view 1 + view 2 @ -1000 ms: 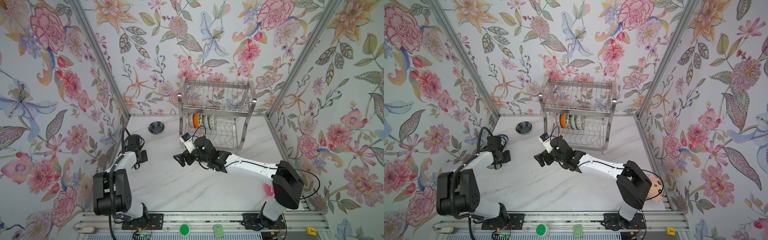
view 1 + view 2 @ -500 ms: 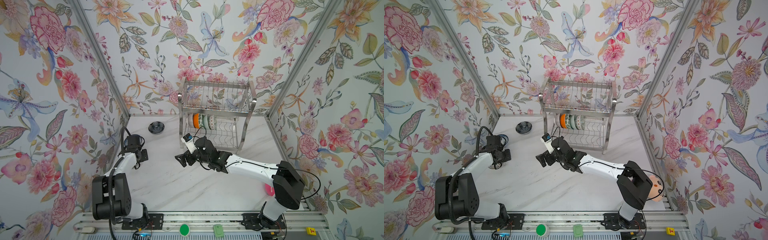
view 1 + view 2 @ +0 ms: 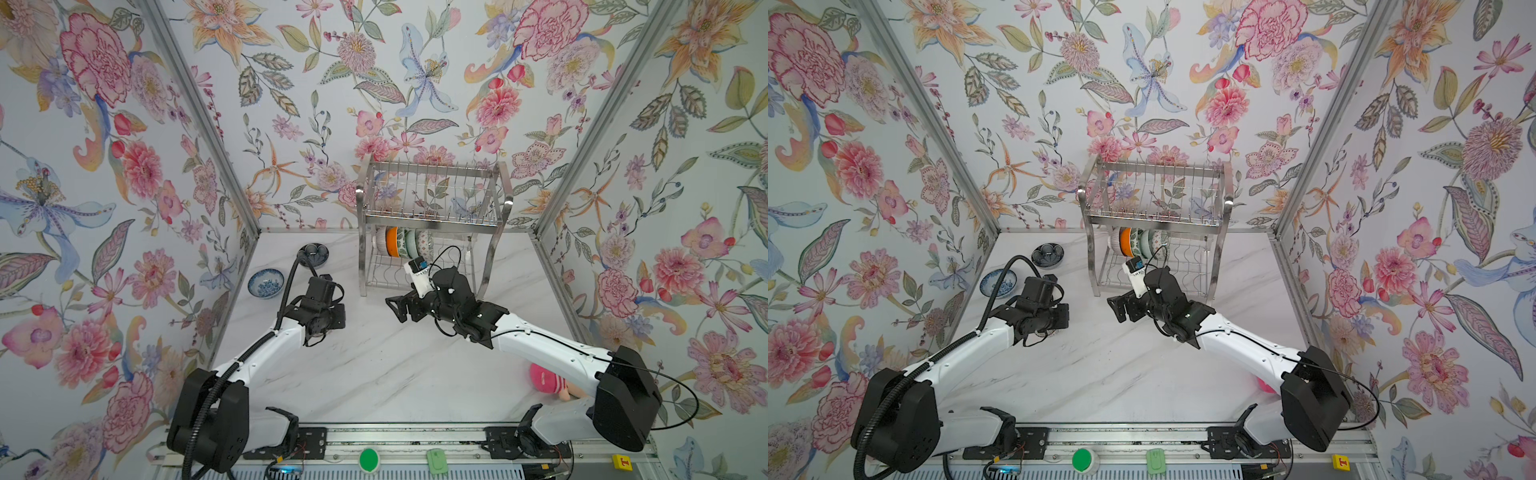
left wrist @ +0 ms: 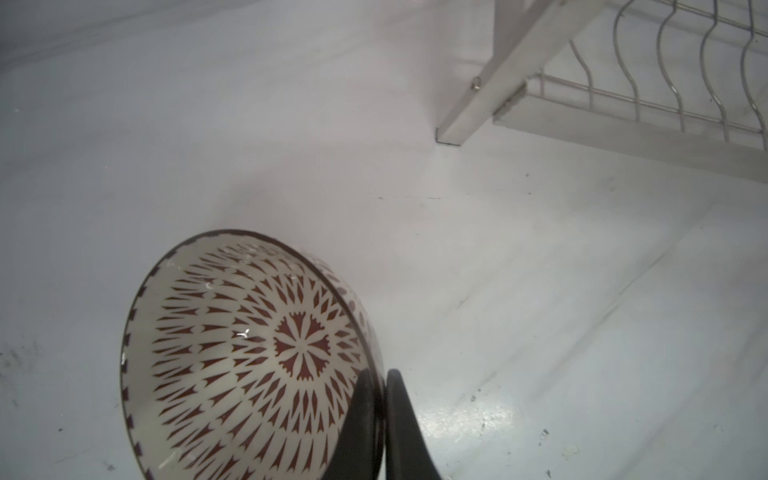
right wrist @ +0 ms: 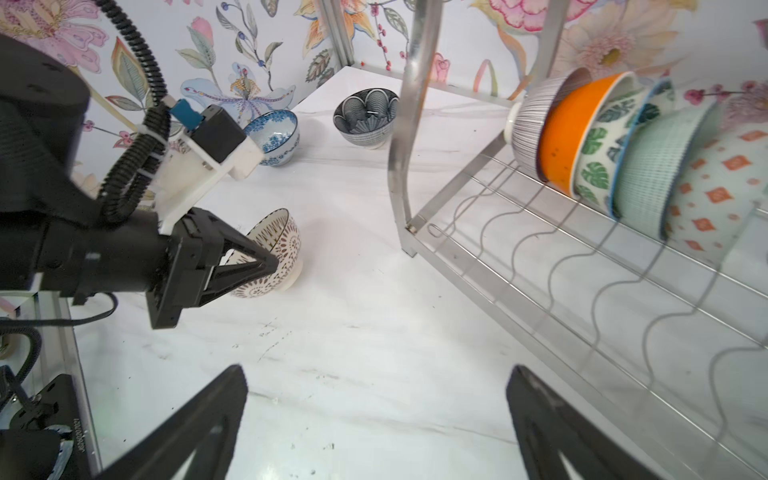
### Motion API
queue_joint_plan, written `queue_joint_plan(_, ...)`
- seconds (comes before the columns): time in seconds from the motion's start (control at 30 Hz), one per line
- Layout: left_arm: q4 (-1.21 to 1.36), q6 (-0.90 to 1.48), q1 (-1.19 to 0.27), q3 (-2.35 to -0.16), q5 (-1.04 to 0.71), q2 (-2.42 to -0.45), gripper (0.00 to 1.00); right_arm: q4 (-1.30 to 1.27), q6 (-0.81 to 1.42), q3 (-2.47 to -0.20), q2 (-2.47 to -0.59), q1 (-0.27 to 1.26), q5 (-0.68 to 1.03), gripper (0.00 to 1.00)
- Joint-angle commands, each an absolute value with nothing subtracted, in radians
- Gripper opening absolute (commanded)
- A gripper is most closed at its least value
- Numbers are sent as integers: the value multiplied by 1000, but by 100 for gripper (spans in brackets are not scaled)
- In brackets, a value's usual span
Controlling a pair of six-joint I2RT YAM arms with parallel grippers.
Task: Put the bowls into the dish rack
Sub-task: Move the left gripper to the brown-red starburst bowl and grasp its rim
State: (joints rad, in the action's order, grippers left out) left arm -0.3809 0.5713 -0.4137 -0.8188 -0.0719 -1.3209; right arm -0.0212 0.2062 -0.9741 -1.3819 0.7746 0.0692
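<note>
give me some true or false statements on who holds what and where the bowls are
1. The left tool is shut on the rim of the brown bowl. True.
2. The right tool holds a bowl. False: it is open and empty.
3. The racked bowls stand on the upper tier of the rack. False: they stand on the lower tier.
4. A navy bowl and a floral bowl sit on the table, outside the rack. True.

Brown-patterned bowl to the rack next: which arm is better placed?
Left. The left gripper is shut on the brown-patterned bowl, near the dish rack. The right gripper is open and empty; it would likely need a handover.
</note>
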Motion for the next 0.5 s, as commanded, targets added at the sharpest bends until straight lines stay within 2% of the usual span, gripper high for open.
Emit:
queue_joint_plan(0.0,-326,659,-516,-898,-40,-1361,0,25,232,-915,-1317,723,61,99)
queue_joint_plan(0.23,-226,738,-735,-995,-28,-1528,0,71,234,-847,-1198,631,66,99)
queue_joint_plan(0.47,-198,748,-829,-1128,-34,-1714,0,129,234,-812,-1134,583,64,99)
